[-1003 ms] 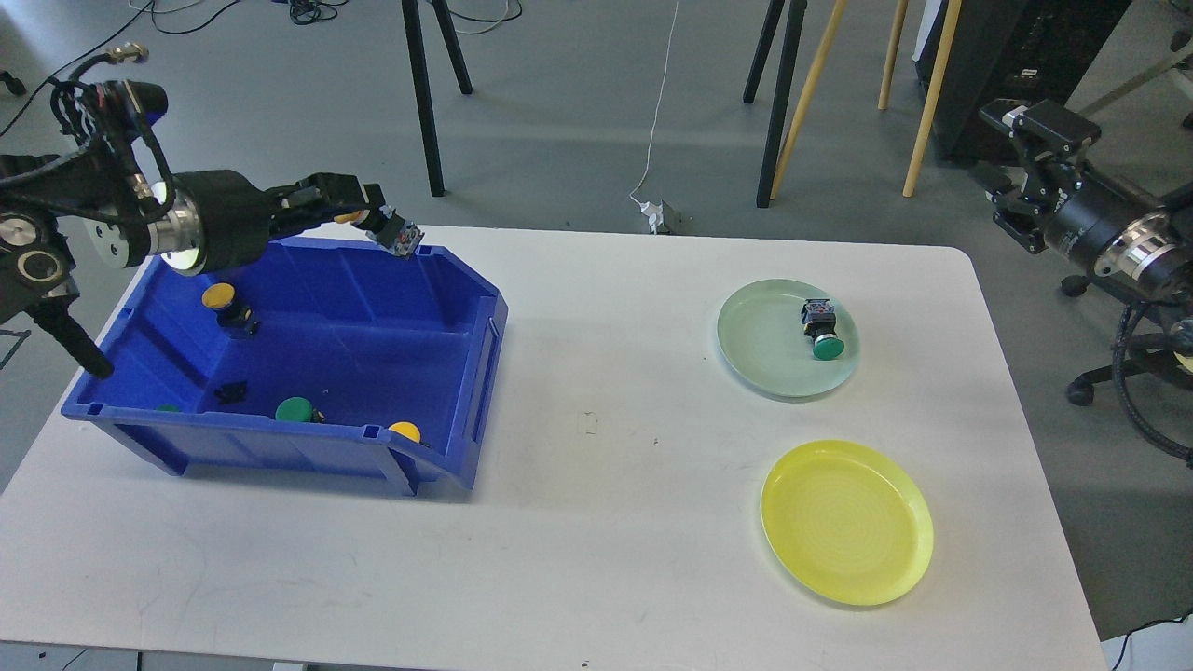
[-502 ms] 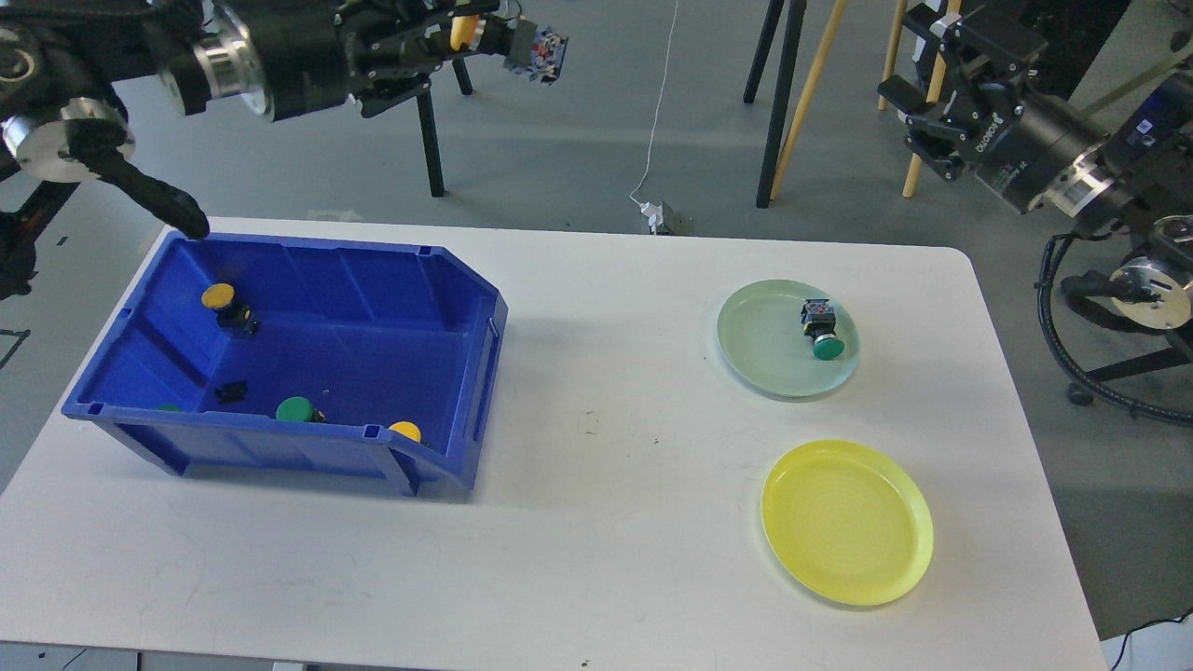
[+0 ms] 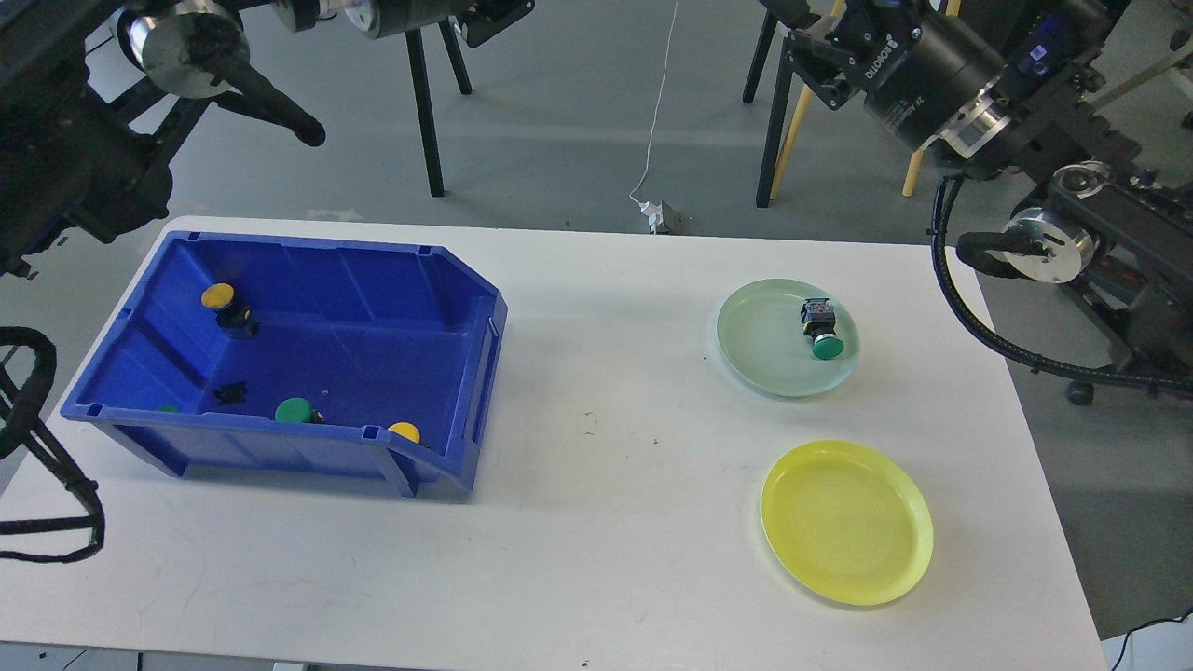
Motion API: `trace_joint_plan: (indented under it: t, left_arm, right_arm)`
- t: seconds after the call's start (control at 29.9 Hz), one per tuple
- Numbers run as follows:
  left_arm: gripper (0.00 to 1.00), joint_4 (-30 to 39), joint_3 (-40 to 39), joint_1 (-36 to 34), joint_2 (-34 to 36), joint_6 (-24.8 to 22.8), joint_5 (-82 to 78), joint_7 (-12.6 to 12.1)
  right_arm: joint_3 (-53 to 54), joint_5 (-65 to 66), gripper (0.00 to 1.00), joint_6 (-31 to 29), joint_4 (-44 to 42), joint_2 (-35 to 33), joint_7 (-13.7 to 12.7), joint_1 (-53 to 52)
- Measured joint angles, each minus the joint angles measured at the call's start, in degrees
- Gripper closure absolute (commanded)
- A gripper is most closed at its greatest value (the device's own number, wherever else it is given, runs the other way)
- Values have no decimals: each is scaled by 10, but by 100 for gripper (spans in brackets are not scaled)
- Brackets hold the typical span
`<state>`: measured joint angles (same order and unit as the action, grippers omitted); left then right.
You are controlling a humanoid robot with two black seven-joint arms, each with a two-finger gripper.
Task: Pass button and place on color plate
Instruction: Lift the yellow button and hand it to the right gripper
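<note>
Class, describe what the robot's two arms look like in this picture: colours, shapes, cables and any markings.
Both arms are black, built from thick cylindrical segments. The left arm has a silver disc-shaped joint cap. The right arm has a silver metal ring, white lettering on its barrel, a round silver joint cap, and a thick black cable looping below it.

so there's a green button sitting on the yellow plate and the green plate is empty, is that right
Not quite. The head view shows the green button sitting on the green plate, near its right side. It is the yellow plate that is empty.
</note>
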<state>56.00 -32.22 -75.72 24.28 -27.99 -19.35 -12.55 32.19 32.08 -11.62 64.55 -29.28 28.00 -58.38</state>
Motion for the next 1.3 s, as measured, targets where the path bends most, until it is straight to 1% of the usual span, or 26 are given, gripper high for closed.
trace_joint_plan:
  t: [0.27, 0.6, 0.64, 0.67, 0.74, 0.8, 0.9, 1.07, 1.2, 1.3]
  left_arm:
    - [70, 0, 1, -9, -18, 0, 47, -17]
    - [70, -1, 9, -19, -40, 0, 51, -19]
    - [70, -1, 9, -19, -40, 0, 51, -19]
    - [70, -2, 9, -19, -40, 0, 51, -19]
    - [70, -2, 9, -20, -41, 0, 51, -19]
    - [70, -2, 9, -21, -41, 0, 51, -19]
    - [70, -8, 9, -25, -41, 0, 51, -19]
    - [70, -26, 9, -29, -41, 0, 51, -19]
    - [70, -29, 9, -31, -41, 0, 60, -20]
    - [70, -30, 8, -31, -41, 0, 65, -20]
  right_arm:
    - [0, 1, 22, 16, 0, 14, 0, -15]
    - [-3, 1, 23, 20, -5, 32, 0, -29]
    - [-4, 2, 25, 20, -5, 32, 0, -29]
    - [-4, 2, 29, 20, -5, 33, 0, -29]
    - [-5, 2, 32, 20, -5, 35, 0, -29]
    - [-6, 2, 38, 20, -5, 36, 0, -29]
    - [-6, 2, 42, 19, -3, 37, 0, -29]
    - [-6, 3, 46, 18, -1, 37, 0, -29]
    - [-6, 3, 52, 18, 0, 36, 0, -29]
    - [-6, 3, 60, 18, 0, 36, 0, -29]
